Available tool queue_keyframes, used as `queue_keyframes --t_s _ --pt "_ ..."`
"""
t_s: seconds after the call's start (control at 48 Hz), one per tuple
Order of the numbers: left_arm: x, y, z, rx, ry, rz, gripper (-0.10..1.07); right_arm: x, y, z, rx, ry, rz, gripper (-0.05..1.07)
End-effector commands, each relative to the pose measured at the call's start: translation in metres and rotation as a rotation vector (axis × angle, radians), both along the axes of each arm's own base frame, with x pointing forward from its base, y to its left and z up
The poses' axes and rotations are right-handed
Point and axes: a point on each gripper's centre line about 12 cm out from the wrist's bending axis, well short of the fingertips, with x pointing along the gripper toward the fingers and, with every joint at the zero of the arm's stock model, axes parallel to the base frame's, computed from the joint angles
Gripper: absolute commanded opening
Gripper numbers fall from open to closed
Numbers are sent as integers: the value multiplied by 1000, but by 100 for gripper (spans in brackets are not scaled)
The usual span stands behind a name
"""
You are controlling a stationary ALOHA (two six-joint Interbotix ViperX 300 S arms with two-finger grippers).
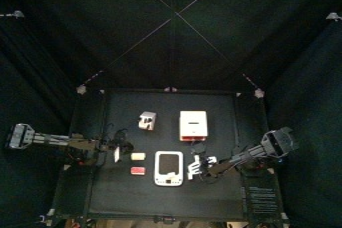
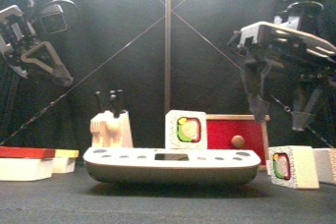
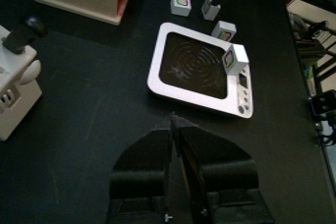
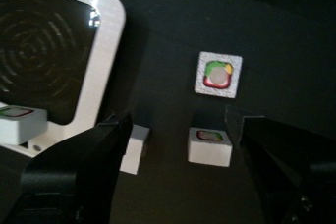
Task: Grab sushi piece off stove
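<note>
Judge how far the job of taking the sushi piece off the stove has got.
Nothing looks done: the sushi piece sits on the stove. In hand: the right gripper, open and empty, hangs beside the stove. The left gripper is shut, set back. Left: grip and lift the piece.

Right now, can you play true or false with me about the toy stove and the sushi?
1. A sushi piece sits on the stove. True.
2. The right gripper is holding sushi. False: its jaws are wide open and hold nothing.
3. The left gripper has its jaws shut. True.
4. The stove is red. False: it is white with a dark cooking panel.
5. There is only one sushi piece. False: others lie on the table beside the stove, such as this loose piece.
</note>
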Motion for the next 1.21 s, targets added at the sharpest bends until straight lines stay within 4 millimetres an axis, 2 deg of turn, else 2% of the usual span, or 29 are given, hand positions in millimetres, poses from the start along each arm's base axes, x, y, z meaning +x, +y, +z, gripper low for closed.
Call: queue_keyframes --t_s 0.0,0.125,0.292,0.604,0.854,1.188 --pt "3 1 5 0 -15 2 50 8 5 22 -9 -94 81 104" --pt "3 1 5 0 -15 2 50 24 15 24 -20 -164 224 104" --pt "3 0 5 -1 -16 -1 50 53 32 15 -49 -227 415 104" --pt "2 1 3 -10 -9 7 50 84 51 14 -167 -209 633 104" --pt "2 1 4 -10 -12 7 50 98 58 3 -197 -168 695 104" --pt "2 0 3 -9 -12 5 50 100 58 -8 -194 -139 693 101"
